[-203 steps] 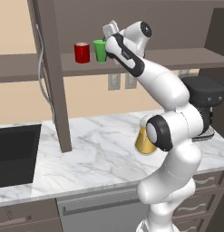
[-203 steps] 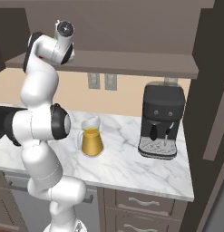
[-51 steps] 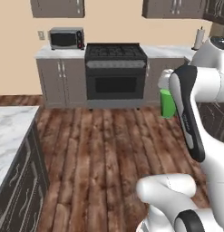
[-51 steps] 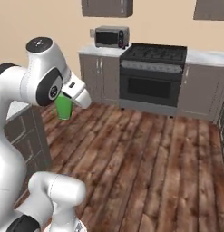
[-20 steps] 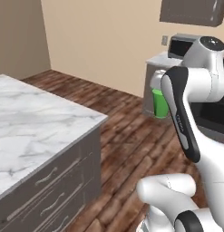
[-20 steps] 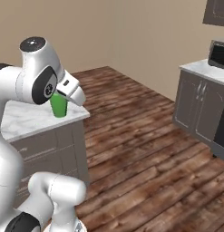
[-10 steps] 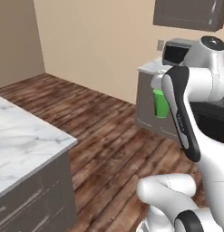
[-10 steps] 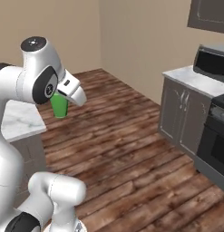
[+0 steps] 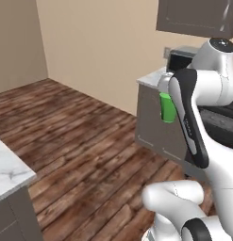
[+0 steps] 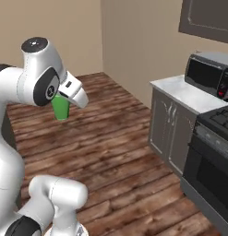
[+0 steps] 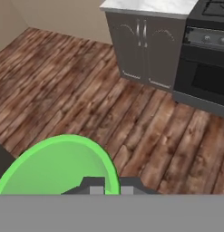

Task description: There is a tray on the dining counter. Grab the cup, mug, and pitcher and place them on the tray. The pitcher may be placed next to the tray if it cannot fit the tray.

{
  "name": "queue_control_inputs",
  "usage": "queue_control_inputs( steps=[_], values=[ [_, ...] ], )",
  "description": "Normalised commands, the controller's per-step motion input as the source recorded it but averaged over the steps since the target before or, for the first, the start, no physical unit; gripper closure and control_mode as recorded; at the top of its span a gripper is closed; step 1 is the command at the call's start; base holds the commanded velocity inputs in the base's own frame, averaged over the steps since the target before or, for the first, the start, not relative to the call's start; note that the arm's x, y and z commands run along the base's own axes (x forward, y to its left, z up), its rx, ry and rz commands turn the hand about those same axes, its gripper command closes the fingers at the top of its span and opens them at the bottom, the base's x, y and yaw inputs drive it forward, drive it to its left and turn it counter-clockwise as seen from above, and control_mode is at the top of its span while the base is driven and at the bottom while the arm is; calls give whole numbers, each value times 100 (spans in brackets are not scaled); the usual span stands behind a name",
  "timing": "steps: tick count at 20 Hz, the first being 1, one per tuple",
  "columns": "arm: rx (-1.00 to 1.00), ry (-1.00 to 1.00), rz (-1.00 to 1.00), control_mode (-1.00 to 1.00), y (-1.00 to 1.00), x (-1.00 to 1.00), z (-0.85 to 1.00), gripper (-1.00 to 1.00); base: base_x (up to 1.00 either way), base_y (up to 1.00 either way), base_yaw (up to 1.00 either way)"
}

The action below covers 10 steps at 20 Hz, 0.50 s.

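Clearly the gripper [image 10: 65,98] was closed on the cup [image 10: 60,108], the green tumbler hanging upright from the jaws by its rim, carried high over the wooden floor [image 10: 115,138] and well clear of any surface. In the left base view the cup [image 9: 168,107] showed beside the white forearm, in front of a grey cabinet [image 9: 155,127]; from the hand camera its round green mouth [image 11: 59,165] lay just above the fingertips, though how the pads sat on the rim was hard to make out there.

The step in hand looked like the carry: the first of the three vessels was lifted and on its way, with the mug and pitcher yet to be fetched. A corner of the dining counter [image 9: 9,172] sat at the lower left of the left base view, well apart from the cup, and no tray could be seen on that small patch of marble.

The next move would call for bringing the base round until the tray lay within reach, then lowering the cup onto it upright and releasing, towards one end so two more vessels would fit.
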Motion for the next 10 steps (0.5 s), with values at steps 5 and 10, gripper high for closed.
queue_control_inputs(
  steps=[5,10],
  values=[
    [0,0,0,100,0,0,0,100,26,-73,40],
    [0,0,0,100,0,0,0,100,4,-72,53]
  ],
)
